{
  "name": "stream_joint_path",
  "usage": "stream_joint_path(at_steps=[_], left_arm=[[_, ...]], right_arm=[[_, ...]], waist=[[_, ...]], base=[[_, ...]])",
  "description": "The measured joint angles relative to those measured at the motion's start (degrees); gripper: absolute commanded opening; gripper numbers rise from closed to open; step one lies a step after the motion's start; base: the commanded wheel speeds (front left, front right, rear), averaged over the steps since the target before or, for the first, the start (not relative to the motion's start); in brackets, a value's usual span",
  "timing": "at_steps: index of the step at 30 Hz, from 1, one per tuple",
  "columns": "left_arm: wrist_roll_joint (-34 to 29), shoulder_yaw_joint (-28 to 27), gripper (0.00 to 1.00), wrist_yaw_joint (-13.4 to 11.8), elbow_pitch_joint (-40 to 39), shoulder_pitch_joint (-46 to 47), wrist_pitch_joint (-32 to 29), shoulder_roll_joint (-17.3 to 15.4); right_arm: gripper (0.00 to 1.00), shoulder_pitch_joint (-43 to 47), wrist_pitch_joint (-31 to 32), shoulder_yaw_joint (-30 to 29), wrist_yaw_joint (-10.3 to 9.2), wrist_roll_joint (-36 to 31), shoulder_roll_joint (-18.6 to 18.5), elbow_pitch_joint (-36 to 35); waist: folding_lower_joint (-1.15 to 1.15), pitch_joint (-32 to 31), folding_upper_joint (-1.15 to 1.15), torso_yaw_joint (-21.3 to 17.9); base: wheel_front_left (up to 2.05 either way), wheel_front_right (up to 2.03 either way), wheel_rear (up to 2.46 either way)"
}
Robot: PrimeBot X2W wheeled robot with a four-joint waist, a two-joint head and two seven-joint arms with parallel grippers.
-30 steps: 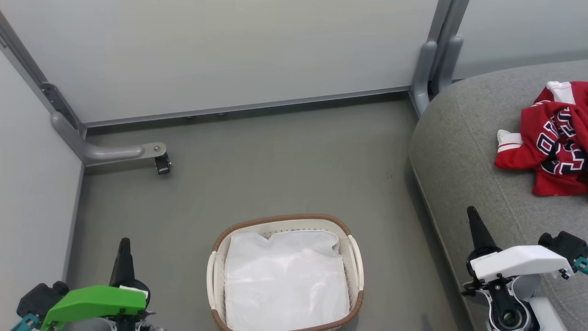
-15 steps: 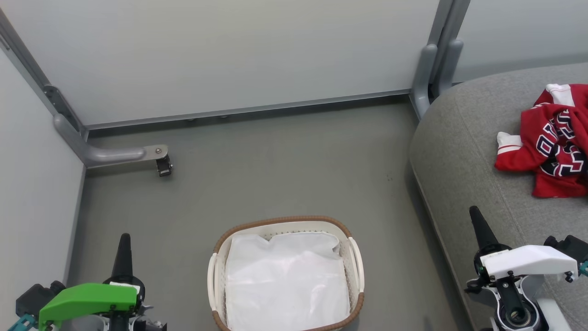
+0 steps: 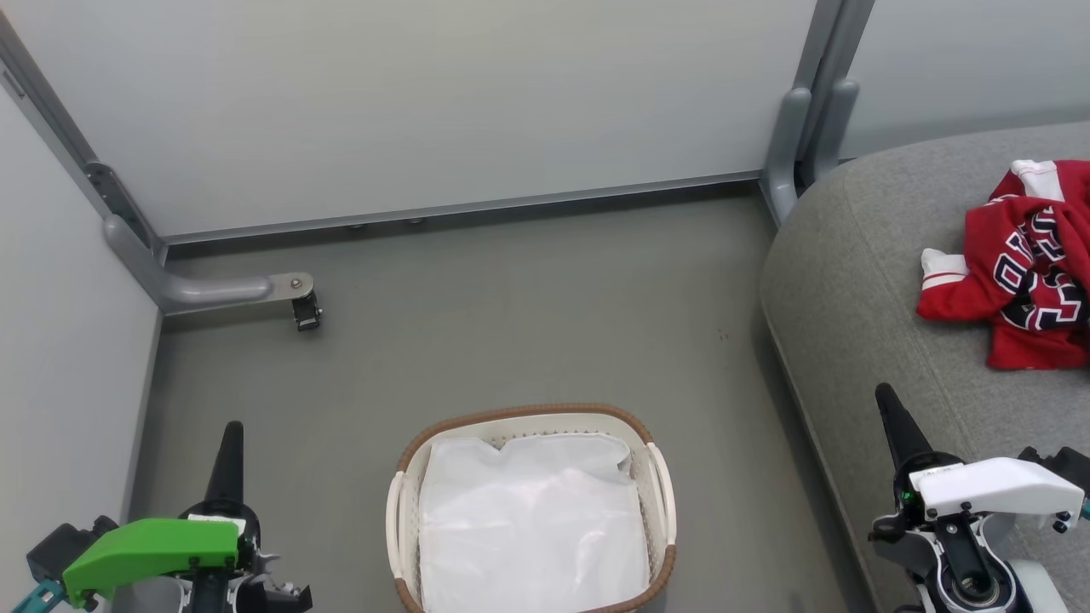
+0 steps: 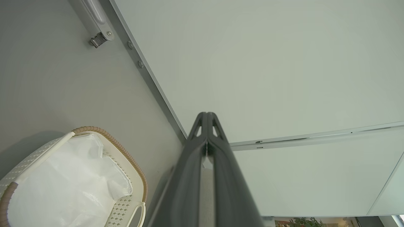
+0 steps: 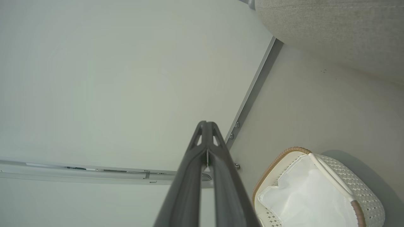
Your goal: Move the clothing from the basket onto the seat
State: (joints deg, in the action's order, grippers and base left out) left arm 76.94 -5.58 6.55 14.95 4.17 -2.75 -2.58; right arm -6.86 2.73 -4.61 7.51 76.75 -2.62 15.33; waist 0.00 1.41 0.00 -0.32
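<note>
The red clothing [image 3: 1018, 272] with white trim and black lettering lies crumpled on the light-grey seat [image 3: 860, 281] at the right. The cream basket [image 3: 407, 477] with its brown rim stands on the floor at bottom centre; inside it lies a plain white liner sheet [image 3: 532, 528]. My left gripper [image 3: 231, 436] is shut with nothing in it at lower left, left of the basket [image 4: 126, 201]. At lower right my right gripper [image 3: 886, 400] is shut with nothing in it, in front of the seat's edge, well below the clothing. The basket [image 5: 366, 192] lies beside the seat [image 5: 331, 31] in the right wrist view.
Pale partition panels [image 3: 443, 94] close the back and left. A grey foot with a caster [image 3: 300, 306] juts out at the left, and a grey post [image 3: 800, 128] stands by the seat's corner. Grey floor [image 3: 528, 315] stretches between basket and panels.
The whole head view has shifted slightly, so the camera has moved. My left gripper sits a little higher in it. The clothing and basket have not moved.
</note>
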Motion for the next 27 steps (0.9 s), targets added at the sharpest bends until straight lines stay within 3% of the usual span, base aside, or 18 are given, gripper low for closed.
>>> stream_joint_path(at_steps=[27], left_arm=[[12.2,-0.7,0.0,0.6,-0.6,1.2,-3.1,-0.1]], right_arm=[[0.0,0.3,3.0,-1.5,-0.02,12.2,-0.1,-1.0]], waist=[[0.0,-0.9,0.0,0.2]], base=[[0.0,0.0,0.0]])
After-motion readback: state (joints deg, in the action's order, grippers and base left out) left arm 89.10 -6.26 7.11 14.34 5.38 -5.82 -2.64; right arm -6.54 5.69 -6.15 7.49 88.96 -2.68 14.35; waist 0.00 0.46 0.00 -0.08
